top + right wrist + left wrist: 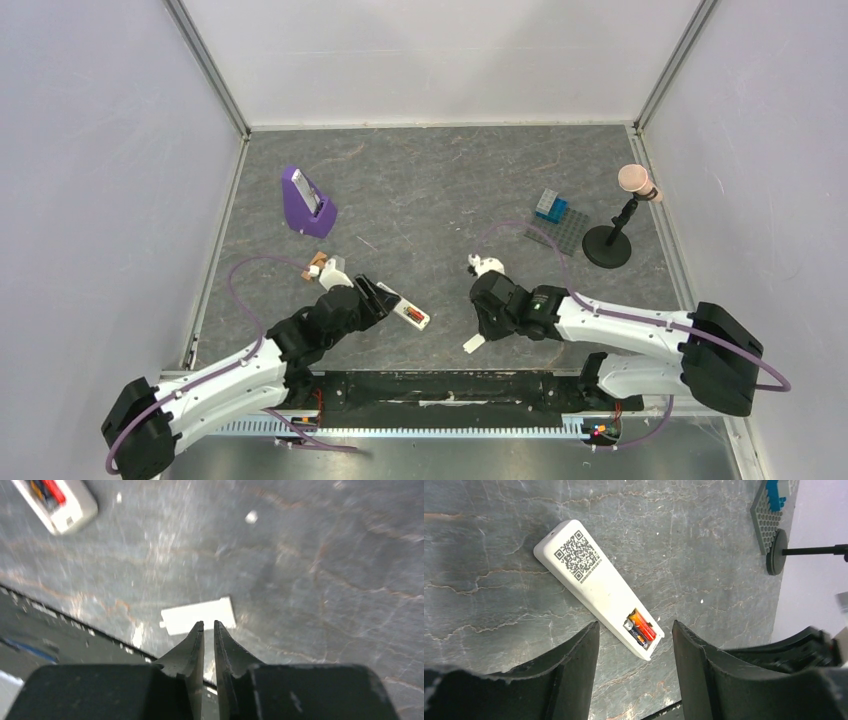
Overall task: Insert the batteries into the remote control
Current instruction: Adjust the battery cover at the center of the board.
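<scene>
Batteries (640,629) sit side by side in the open compartment at one end of the remote control (594,580), the red-orange cell next to a darker one. We see the remote control lying back-up on the grey marbled surface (430,190). Its printed square code is at the end away from the compartment, and no cover is over the cells.

Our left end effector (635,624) is above the printed-code end of the remote control. It is spread wide, and it holds nothing. From the wrist view we cannot tell whether the fingers touch the casing.

Our right end effector (208,625) is to the right of the remote control in the overhead view, apart from it. It is narrow, with only a thin slit between the fingers and nothing visible in that slit. A small flat white strip (197,616) lies right at its fingertips, also to the right of the remote control and nearer the arm bases. We cannot tell whether the tips touch the strip.

A purple wedge-shaped stand (305,200) is well apart from the remote control, farther back and to its left. Blue bricks on a grey baseplate (556,216) and a microphone on a black stand (620,225) are far to the right of the remote control and farther back.
</scene>
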Robot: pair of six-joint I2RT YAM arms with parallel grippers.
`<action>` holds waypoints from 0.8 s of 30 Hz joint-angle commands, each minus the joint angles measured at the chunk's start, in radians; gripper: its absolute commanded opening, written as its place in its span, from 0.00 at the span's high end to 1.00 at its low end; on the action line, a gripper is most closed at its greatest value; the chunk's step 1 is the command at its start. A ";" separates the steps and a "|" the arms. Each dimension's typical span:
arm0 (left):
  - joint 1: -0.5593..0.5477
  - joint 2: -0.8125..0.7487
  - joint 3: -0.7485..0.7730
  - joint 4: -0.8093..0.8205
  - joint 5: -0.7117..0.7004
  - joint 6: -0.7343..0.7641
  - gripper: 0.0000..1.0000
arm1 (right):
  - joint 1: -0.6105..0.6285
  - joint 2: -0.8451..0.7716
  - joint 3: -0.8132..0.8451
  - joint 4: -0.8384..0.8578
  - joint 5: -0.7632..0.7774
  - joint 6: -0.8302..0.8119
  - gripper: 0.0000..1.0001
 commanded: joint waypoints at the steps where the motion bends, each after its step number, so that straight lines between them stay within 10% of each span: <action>1: -0.003 -0.041 0.049 -0.035 -0.072 0.072 0.39 | 0.060 0.033 0.004 -0.084 -0.107 -0.072 0.88; 24: 0.000 -0.023 0.145 -0.168 -0.037 0.139 0.35 | 0.135 0.346 0.167 0.085 0.039 -0.021 0.97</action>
